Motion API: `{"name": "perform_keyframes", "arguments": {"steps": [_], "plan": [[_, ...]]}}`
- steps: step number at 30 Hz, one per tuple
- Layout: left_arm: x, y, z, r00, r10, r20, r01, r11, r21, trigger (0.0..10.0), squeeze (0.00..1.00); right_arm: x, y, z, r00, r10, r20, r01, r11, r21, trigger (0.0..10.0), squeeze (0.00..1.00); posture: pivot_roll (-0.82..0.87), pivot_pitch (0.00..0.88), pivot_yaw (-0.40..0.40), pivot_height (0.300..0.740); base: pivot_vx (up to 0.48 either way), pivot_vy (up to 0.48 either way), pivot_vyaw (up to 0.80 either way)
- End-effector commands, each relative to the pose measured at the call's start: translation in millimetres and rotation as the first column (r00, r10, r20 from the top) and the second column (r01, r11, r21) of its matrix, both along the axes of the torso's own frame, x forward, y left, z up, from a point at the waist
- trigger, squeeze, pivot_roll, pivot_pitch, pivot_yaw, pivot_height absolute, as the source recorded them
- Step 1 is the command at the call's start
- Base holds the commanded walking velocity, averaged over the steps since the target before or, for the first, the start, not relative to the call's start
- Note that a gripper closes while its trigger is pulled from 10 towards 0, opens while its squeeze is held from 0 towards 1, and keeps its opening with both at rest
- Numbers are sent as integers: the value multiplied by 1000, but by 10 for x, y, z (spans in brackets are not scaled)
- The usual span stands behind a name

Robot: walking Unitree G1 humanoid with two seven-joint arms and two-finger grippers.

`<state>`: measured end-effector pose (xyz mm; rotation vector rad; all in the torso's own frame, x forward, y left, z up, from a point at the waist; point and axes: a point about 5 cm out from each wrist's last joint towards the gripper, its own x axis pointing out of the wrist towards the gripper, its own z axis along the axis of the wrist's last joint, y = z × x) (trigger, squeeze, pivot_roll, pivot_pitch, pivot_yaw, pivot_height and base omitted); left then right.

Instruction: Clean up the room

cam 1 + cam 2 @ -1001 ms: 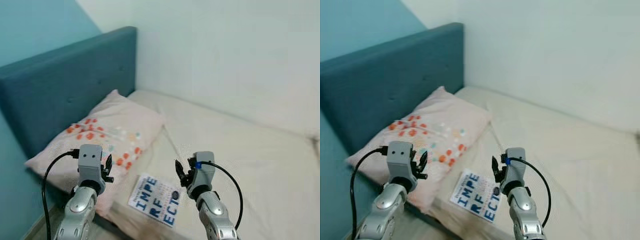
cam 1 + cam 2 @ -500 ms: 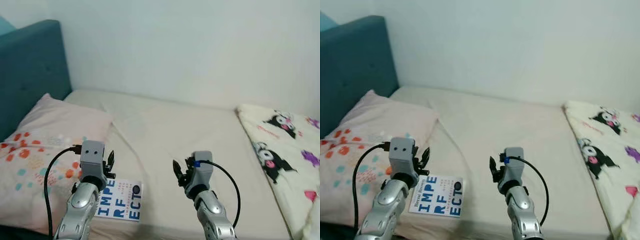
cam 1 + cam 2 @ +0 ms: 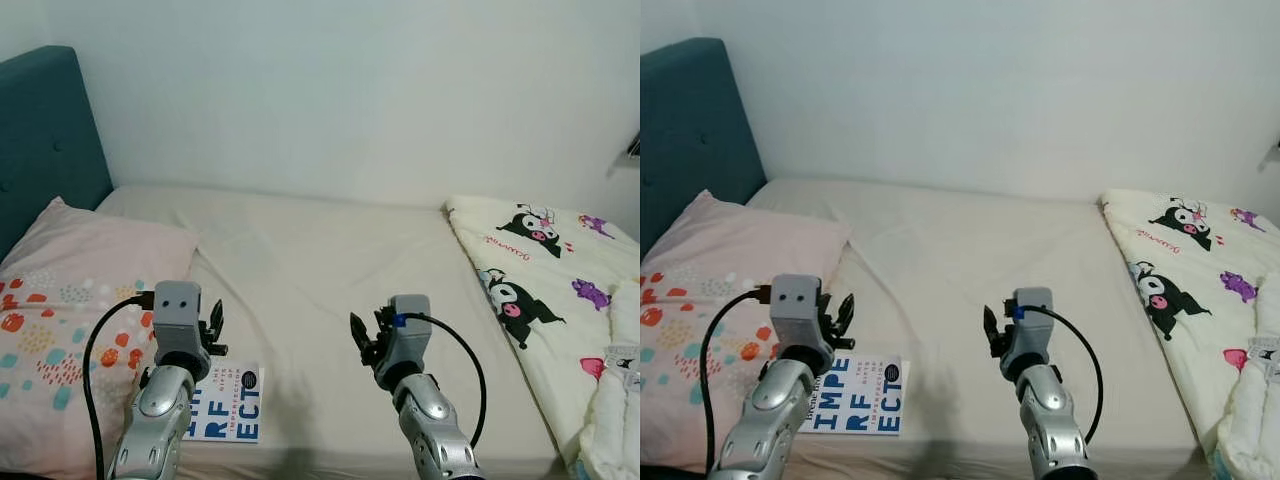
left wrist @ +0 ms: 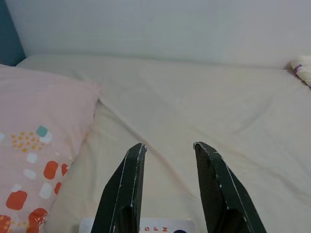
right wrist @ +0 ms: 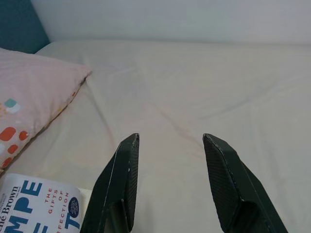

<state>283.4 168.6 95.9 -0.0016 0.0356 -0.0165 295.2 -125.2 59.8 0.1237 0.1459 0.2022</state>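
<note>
A white book with blue letters (image 3: 225, 415) lies flat near the front edge of the cream bed (image 3: 320, 250), beside a pink spotted pillow (image 3: 70, 320). My left gripper (image 3: 213, 330) hovers open high above the book's far left corner; its fingers (image 4: 127, 189) frame bare sheet, with the book (image 4: 146, 226) far below them. My right gripper (image 3: 365, 340) is open over the sheet to the right of the book (image 5: 39, 206), nothing between its fingers (image 5: 119, 179).
A folded cream blanket with cartoon prints (image 3: 545, 290) covers the bed's right side. The teal headboard (image 3: 45, 125) stands at the left, and a white wall (image 3: 350, 90) runs behind the bed.
The whole view has swung to the right: the headboard and pillow slid left and the printed blanket came in. Both grippers stay open, held as before.
</note>
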Motion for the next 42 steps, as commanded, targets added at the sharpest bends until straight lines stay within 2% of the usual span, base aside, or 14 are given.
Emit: {"name": "perform_keyframes", "arguments": {"steps": [1, 9, 17, 26, 42], "plan": [[-17, -36, -8, 1000, -16, -9, 16, 1000, -3, 10000, 0, 13, -22, 3, 1000, 0, -9, 0, 1000, -1, 10000, 0, 88, 0, -118, 740, 0, 0, 0], [12, -68, -4, 999, -31, -13, 31, 1000, -1, 10000, 0, 20, -30, -20, 999, -5, -39, 6, 1000, 8, 10000, 0, 83, 0, -108, 740, 0, 0, -600], [47, -47, 26, 1000, -12, -19, 12, 1000, -5, 10000, 0, 42, 22, -4, 999, 33, -39, -32, 999, 9, 10000, 0, 84, 0, -101, 740, 0, 0, 0], [42, -43, 9, 1000, -5, -28, 5, 1000, -12, 10000, 0, 44, 9, 3, 998, 32, -45, -31, 999, 13, 10000, 0, 76, 1, -100, 740, 0, 0, 0], [39, -92, 8, 998, -26, -51, 25, 999, -35, 10000, 0, 27, -10, -3, 998, 17, -55, -16, 1000, 25, 10000, 0, 71, 10, -93, 740, 0, -480, 0]]}}
